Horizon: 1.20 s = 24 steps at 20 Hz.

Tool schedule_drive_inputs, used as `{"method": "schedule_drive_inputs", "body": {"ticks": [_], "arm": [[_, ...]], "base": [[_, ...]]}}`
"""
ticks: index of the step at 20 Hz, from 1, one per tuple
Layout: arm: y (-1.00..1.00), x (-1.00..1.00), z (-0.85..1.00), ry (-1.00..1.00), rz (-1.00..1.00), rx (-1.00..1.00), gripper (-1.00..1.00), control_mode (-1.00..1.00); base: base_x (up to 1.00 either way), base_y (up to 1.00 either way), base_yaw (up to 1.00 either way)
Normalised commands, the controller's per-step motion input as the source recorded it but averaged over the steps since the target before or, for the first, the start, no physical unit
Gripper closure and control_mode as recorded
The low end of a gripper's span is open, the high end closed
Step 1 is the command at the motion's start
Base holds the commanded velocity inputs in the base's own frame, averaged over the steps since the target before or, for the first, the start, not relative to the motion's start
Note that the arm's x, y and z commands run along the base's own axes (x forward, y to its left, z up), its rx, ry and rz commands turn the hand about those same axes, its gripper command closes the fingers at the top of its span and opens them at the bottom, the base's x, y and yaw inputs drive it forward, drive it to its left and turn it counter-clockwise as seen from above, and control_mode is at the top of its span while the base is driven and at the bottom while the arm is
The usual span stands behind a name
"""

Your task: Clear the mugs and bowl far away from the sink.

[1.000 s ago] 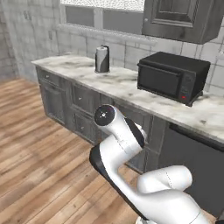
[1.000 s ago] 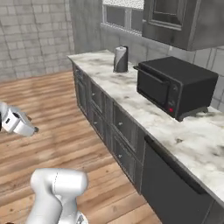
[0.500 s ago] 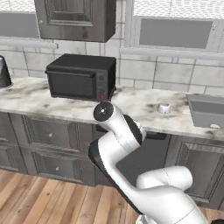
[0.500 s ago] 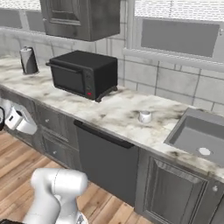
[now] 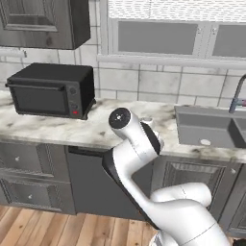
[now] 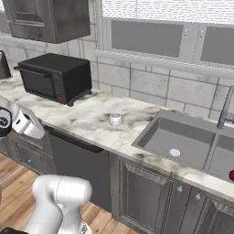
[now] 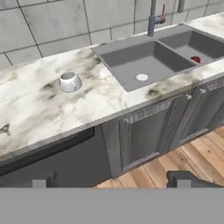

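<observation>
The end effector (image 7: 111, 179) hangs above counter height, out in front of the counter, with its two dark finger tips spread wide apart and nothing between them. The white-grey mug (image 6: 115, 119) is the one task thing plainly in sight: it stands upright on the marble counter (image 6: 87, 116), alone, just left of the sink (image 6: 176, 141) and near the basin's left rim without touching it. In the hand view the mug (image 7: 69, 82) sits up and to the left of the end effector, well apart from it, with the counter edge and the cabinet doors lying between. Farther out, a small red ball (image 7: 195, 60) rests in the sink's far basin, the steel faucet (image 7: 154, 18) rises behind the basins, and a black microwave (image 6: 54, 77) sits at the far left of the counter.

The step in hand looks like the approach to this mug. To do it well, I would move the hand forward over the counter first, then come down over the mug with the fingers straddling its rounded body, since a glossy squat cup may slip from a shallow pinch. The open stretch of counter toward the microwave seems a sound place to carry it.
</observation>
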Motion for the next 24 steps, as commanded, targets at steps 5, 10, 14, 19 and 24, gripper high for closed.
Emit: {"method": "schedule_drive_inputs", "body": {"ticks": [5, 10, 14, 19, 24], "arm": [[0.0, 0.0, 0.0, 0.0, 0.0, 0.0, -1.0, 1.0], [0.0, 0.0, 0.0, 0.0, 0.0, 0.0, -1.0, 1.0], [-0.36, 0.47, -0.54, 0.26, 0.07, 0.0, -1.0, -1.0], [-0.47, 0.61, -0.98, 0.42, 0.18, -0.04, -1.0, -1.0], [-0.64, 0.71, -0.69, 0.21, 0.21, 0.0, -1.0, -1.0]], "base": [[0.95, -0.03, -0.01], [0.53, -0.28, 0.0], [0.15, -0.09, 0.0], [0.0, 0.0, 0.0], [0.0, 0.0, 0.0]]}}
